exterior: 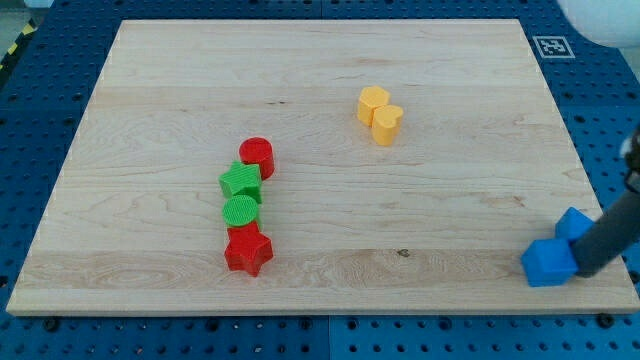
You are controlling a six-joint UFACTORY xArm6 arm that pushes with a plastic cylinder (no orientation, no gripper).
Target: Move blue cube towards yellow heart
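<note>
The blue cube (548, 263) sits at the board's bottom right corner, with a second blue block (574, 224) just up and right of it. My tip (583, 272) rests at the cube's right side, touching or nearly touching it; the dark rod (612, 235) rises to the view's right. The yellow heart (387, 124) lies near the board's upper middle, touching a yellow hexagonal block (372, 103) at its upper left. The heart is far up and left of the cube.
A column of blocks stands left of centre: a red cylinder (257, 156), a green star (241, 183), a green cylinder (240, 211) and a red star (248, 250). The wooden board (320, 60) lies on a blue perforated table.
</note>
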